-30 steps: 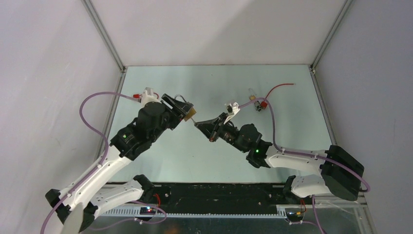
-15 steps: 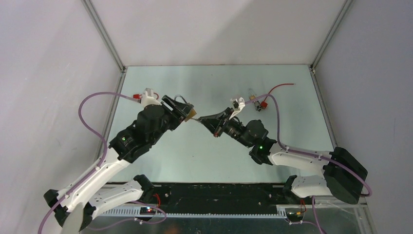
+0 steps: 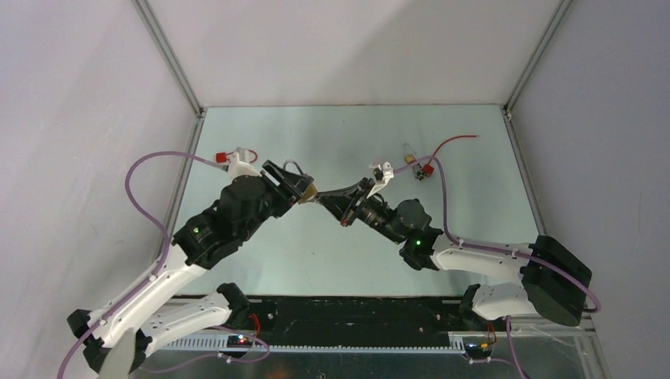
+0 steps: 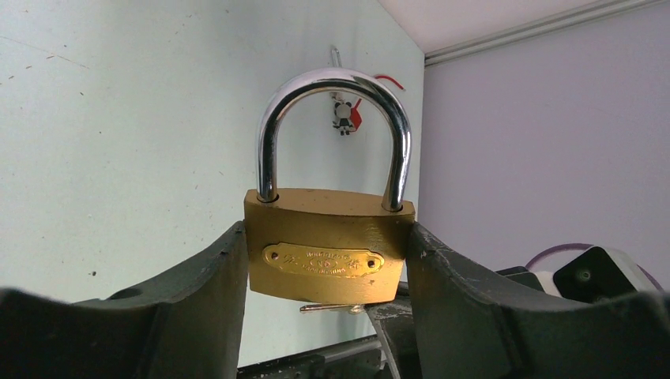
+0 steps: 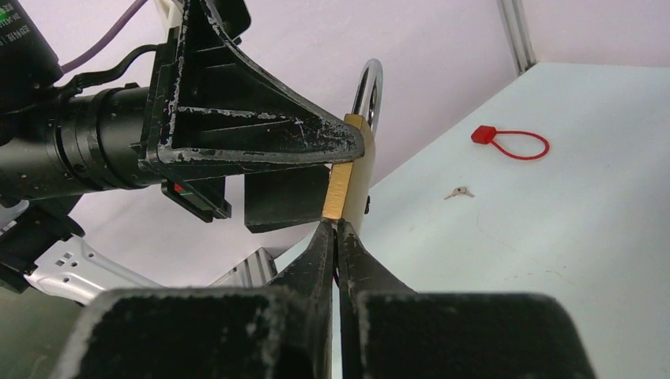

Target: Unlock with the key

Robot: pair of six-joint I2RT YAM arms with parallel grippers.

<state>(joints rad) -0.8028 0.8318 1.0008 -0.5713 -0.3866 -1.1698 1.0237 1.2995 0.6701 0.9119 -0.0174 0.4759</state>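
My left gripper (image 4: 328,245) is shut on the brass padlock (image 4: 328,245), one finger on each side of its body, with the silver shackle (image 4: 332,87) upright and closed. The thin silvery key (image 4: 332,308) lies flat against the padlock's underside, its blade pointing left. My right gripper (image 5: 337,225) is shut on the key, and its tips meet the padlock's bottom edge (image 5: 340,189). From above, the two grippers meet over the table's middle, the left gripper (image 3: 304,189) and the right gripper (image 3: 320,197) tip to tip. Whether the key is in the keyhole, I cannot tell.
A red plastic tag (image 5: 510,142) and small spare keys (image 5: 458,192) lie on the table behind the left arm. Another red tag (image 3: 427,168) with a red wire (image 3: 454,142) lies at the back right. Purple cables trail from both wrists.
The right gripper has barely moved. The left arm has shifted the padlock slightly toward it. Both grips are unchanged.
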